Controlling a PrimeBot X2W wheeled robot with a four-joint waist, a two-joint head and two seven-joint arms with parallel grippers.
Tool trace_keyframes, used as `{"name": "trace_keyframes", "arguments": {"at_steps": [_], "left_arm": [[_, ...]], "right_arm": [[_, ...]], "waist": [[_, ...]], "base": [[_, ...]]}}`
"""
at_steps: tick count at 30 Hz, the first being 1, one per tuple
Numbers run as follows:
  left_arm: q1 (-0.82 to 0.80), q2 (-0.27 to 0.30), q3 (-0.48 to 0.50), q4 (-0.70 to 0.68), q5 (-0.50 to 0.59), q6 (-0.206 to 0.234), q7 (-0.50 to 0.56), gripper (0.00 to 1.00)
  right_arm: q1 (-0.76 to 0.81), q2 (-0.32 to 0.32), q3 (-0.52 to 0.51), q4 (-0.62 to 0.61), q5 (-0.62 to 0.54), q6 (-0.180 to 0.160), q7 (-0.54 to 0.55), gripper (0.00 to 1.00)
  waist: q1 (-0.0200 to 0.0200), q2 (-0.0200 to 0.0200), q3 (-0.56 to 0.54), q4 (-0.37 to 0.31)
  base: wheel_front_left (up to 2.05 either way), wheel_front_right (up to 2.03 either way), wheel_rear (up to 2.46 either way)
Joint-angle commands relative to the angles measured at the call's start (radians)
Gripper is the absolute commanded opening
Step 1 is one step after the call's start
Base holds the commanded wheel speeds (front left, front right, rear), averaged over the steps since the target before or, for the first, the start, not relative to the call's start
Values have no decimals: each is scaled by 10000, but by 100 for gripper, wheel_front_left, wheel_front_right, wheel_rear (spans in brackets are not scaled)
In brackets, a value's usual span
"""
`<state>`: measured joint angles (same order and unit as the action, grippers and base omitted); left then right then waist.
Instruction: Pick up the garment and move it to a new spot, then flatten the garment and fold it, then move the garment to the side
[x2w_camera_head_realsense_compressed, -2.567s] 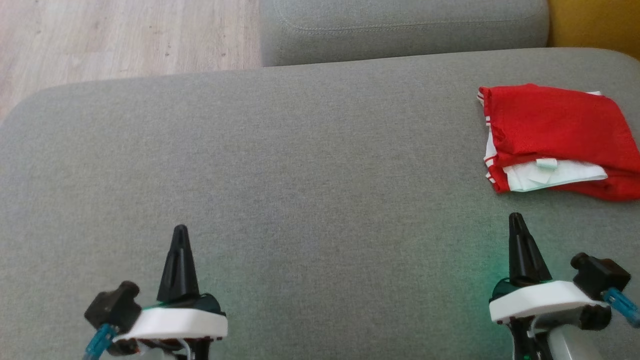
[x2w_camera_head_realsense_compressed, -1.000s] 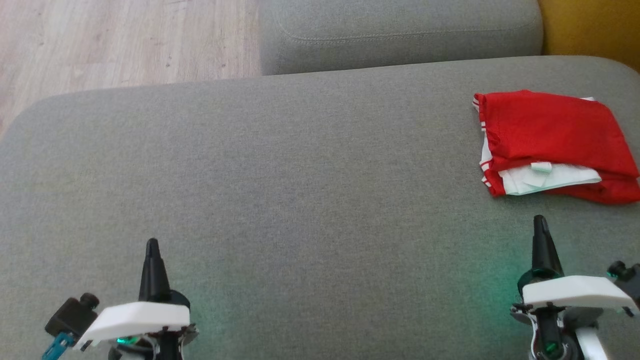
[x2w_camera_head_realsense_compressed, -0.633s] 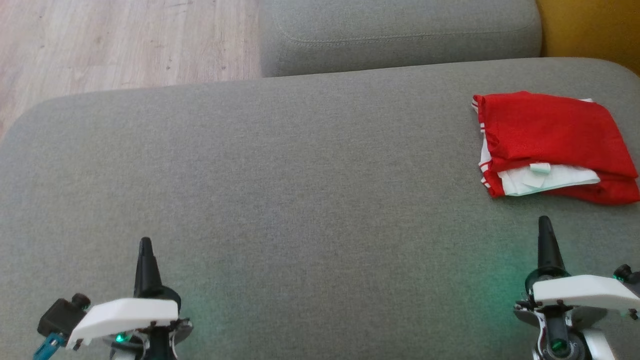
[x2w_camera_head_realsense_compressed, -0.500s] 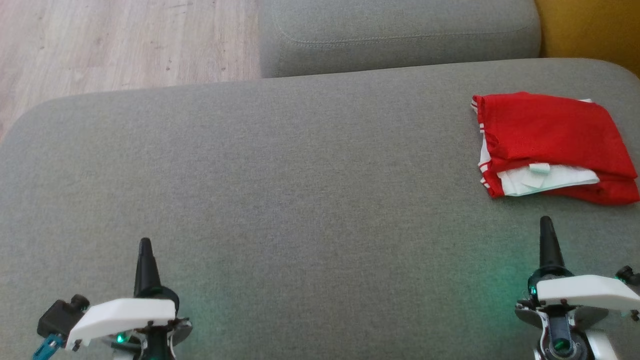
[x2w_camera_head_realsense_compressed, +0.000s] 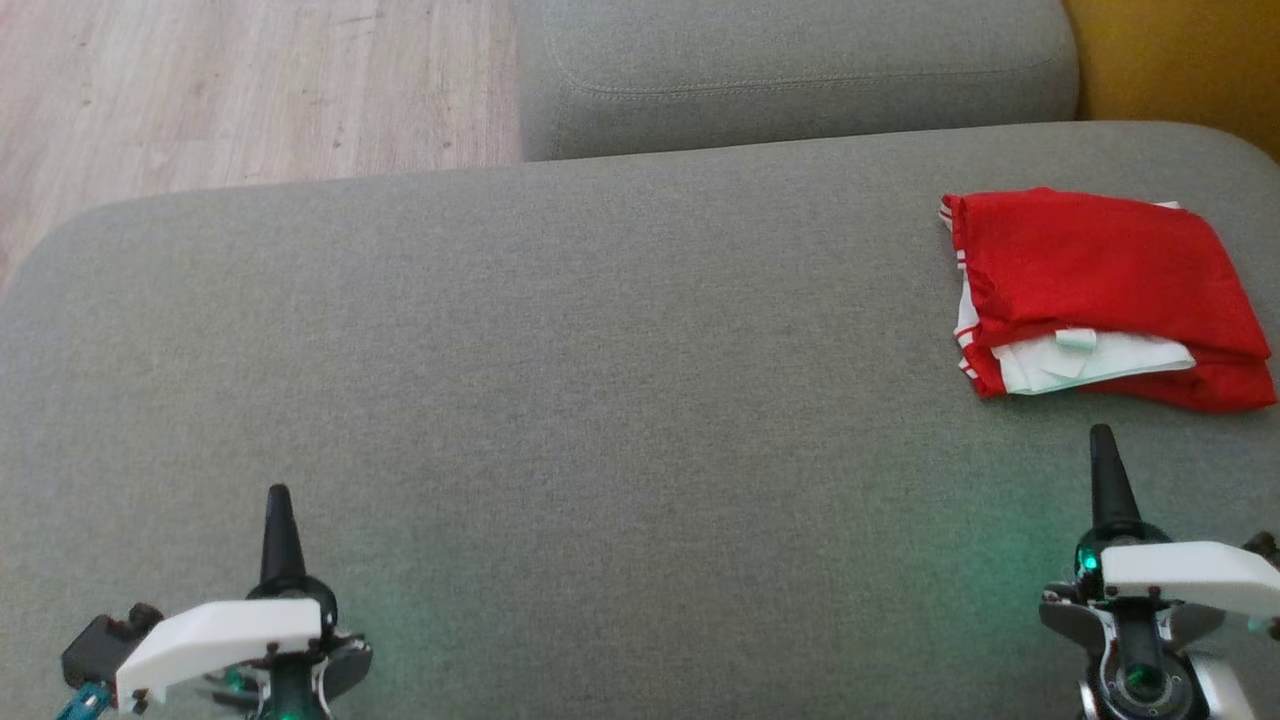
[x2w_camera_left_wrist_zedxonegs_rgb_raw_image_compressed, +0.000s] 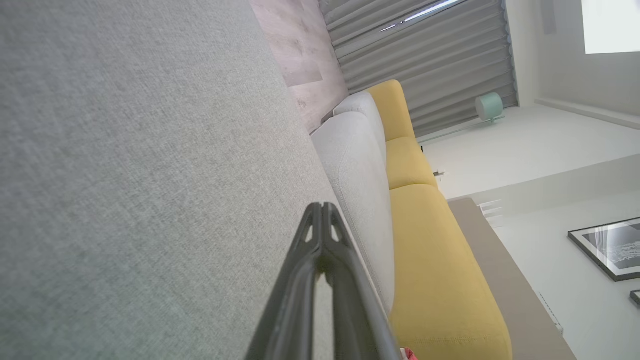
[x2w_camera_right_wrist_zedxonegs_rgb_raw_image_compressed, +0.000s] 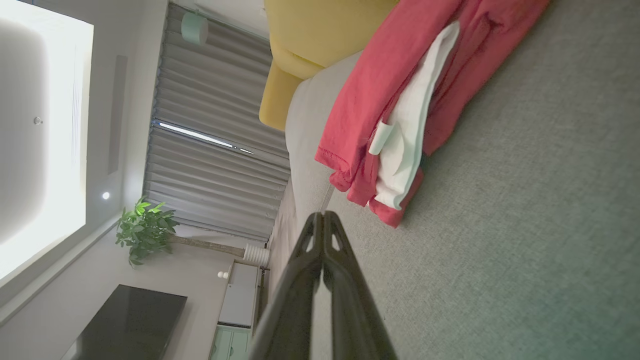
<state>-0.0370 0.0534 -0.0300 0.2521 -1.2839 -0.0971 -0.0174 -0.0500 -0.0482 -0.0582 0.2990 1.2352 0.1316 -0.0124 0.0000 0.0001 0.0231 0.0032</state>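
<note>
Red garment (x2w_camera_head_realsense_compressed: 1100, 280) lies folded at the far right of the grey sofa seat (x2w_camera_head_realsense_compressed: 600, 350). It looks set aside, though the fold's neatness is hard to judge. Left gripper (x2w_camera_head_realsense_compressed: 279, 515) and right gripper (x2w_camera_head_realsense_compressed: 1103, 465) hover empty, jaws pressed together. Next move: likely just parking both arms.

Red garment (x2w_camera_head_realsense_compressed: 1100, 265), white inner layer, seemingly striped edge; grey cushion (x2w_camera_head_realsense_compressed: 600, 350); yellow sofa (x2w_camera_head_realsense_compressed: 1170, 60)
</note>
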Motion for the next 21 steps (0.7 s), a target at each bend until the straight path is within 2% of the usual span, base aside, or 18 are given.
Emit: {"name": "trace_keyframes", "arguments": {"at_steps": [1,21], "left_arm": [[-536,161,358,-272,-241,-79,95,0],[-627,157,849,-156,-2164,-232,695,0]], "right_arm": [[-464,-189,95,-405,299,-7,92,0],[-520,-188,-157,-495,2464,-8,677,0]], "waist": [[0,-1,-8,-1],[0,-1,-122,-20]], "base": [[0,0,0],[0,0,0]]}}
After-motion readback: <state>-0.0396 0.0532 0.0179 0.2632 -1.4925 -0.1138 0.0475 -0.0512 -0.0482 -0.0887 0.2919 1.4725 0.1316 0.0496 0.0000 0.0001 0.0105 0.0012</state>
